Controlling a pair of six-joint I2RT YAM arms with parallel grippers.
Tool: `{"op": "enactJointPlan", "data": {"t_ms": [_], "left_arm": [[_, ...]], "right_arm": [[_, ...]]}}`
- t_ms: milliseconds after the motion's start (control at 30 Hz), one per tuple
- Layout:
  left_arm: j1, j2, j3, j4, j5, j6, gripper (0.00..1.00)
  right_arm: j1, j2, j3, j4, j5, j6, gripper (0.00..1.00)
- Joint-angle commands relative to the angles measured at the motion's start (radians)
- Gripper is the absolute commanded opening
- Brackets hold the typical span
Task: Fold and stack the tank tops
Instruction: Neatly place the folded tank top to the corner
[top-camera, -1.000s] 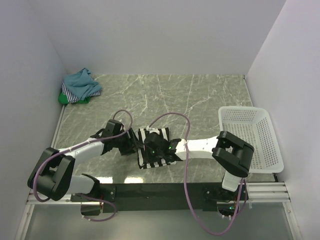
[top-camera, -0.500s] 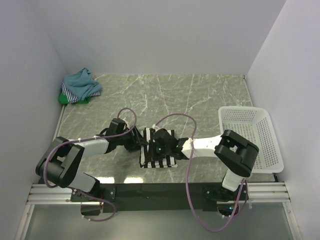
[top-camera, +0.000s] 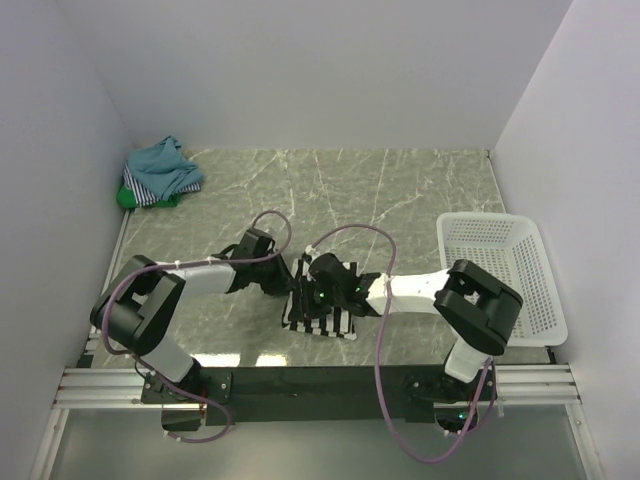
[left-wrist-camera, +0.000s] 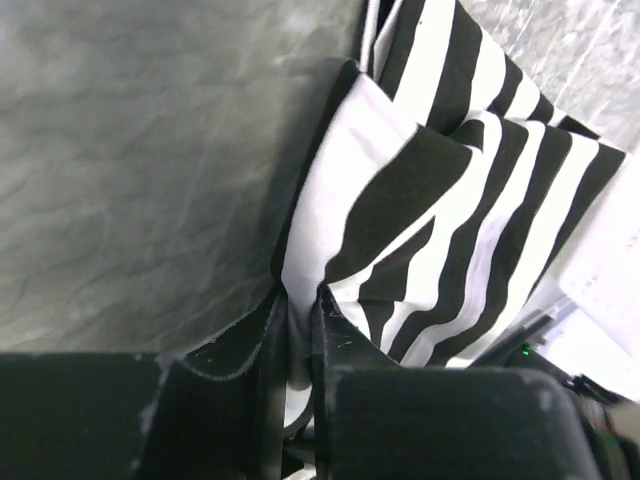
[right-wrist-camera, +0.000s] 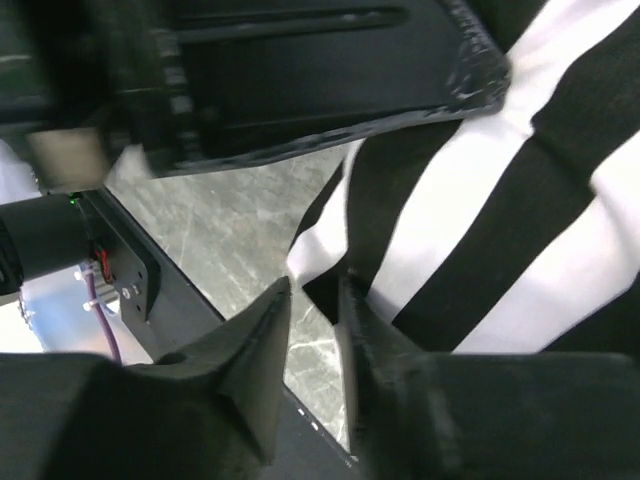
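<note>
While only the left arm has hold of the striped tank top (top-camera: 320, 308), this looks like mid-fold: it sits bunched at the near middle of the table (top-camera: 400, 200), between the arms. Its left edge is pinched by the left gripper (left-wrist-camera: 297, 325); the right gripper (right-wrist-camera: 315, 295) is letting go of a fold near a corner. Next move, my guess: carry the left edge across with the left arm alone, lay flat, let go. The other tops (top-camera: 160, 172) are heaped in the far-left corner, the basket (top-camera: 500, 275) at the right edge
</note>
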Motion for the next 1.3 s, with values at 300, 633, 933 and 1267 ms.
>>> {"op": "enactJointPlan", "data": {"t_ms": [300,633,933,1267], "left_arm": [[-0.017,0.173,0.407,-0.467,-0.614,0.228,0.01],[0.096,0.523,1.014,-0.682,-1.035,0.418,0.01],[0.231,0.738,1.432,-0.696,-1.13,0.609,0.01],[0.356,0.801,1.644,-0.602,-1.13,0.79,0.01]], "right_arm": [[-0.074,-0.367,0.164,-0.387,0.282,-0.08,0.47],[-0.16,-0.547,0.138,-0.466,0.342,-0.19,0.48],[-0.206,-0.52,0.117,-0.409,0.274,-0.272,0.48],[-0.242,-0.457,0.092,-0.346,0.204,-0.285,0.48]]}}
